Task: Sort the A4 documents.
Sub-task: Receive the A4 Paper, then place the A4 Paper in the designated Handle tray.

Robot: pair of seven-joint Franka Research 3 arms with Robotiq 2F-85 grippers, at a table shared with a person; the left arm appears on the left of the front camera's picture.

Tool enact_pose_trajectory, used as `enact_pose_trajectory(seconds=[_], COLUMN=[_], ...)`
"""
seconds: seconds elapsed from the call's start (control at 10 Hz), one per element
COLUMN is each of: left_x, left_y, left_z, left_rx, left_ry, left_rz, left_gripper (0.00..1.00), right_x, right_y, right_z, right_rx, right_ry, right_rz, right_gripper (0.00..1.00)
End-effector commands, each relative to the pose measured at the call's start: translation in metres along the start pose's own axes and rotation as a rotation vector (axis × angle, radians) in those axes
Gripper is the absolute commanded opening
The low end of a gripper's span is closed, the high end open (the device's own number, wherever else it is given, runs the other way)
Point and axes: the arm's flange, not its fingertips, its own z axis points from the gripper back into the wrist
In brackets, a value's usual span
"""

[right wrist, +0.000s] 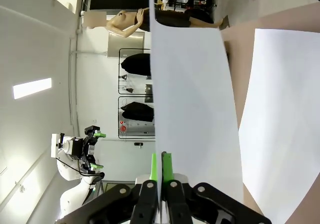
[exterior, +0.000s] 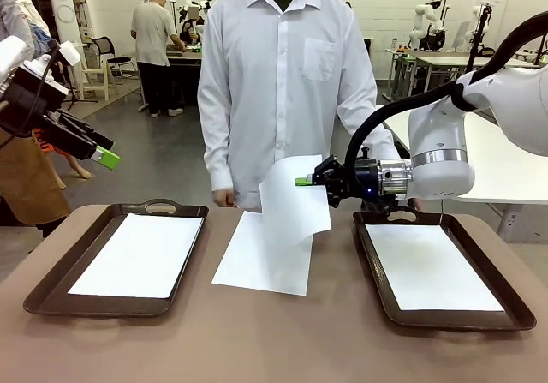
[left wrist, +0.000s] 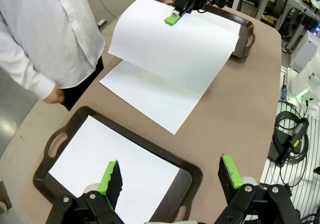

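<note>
2 trays, 4 sheets: the left tray [exterior: 51, 290] and right tray [exterior: 454, 318] hold 1 sheet [exterior: 141, 254] each, 1 middle sheet [exterior: 257, 267] lies on the table [exterior: 257, 340] between them, and the right gripper [exterior: 301, 181] pinches 1 lifted sheet [exterior: 295, 203] above it. The left wrist view shows the left gripper [left wrist: 170, 176] spread wide, empty.

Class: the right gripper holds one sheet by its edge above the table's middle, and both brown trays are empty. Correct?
No. The right gripper holds a sheet as stated, but the left tray and the right tray each contain a sheet; the front view shows it.

Right pincer [exterior: 302, 181] clamped on edge of lifted A4 sheet [exterior: 295, 205], above second sheet [exterior: 259, 261] lying flat on worktop [exterior: 257, 340].
</note>
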Motion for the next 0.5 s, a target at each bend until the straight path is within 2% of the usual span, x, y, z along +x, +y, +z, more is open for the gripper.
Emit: enact_pose_trajectory(seconds=[0.0, 0.4], left_x=[-0.0008, -0.0008], left_y=[0.0016, 0.0016], left_z=[-0.0001, -0.0001], left_rx=[-0.01, -0.01], left_ry=[-0.014, -0.014], left_rz=[-0.002, -0.002], left_gripper=[1.0, 1.0], right_x=[0.0012, 0.0012], right_y=[-0.0004, -0.0004], right_z=[-0.0001, -0.0001], right_rx=[-0.007, -0.007], right_ry=[-0.018, -0.018], right_rz=[-0.003, -0.003], right_gripper=[0.0, 0.0])
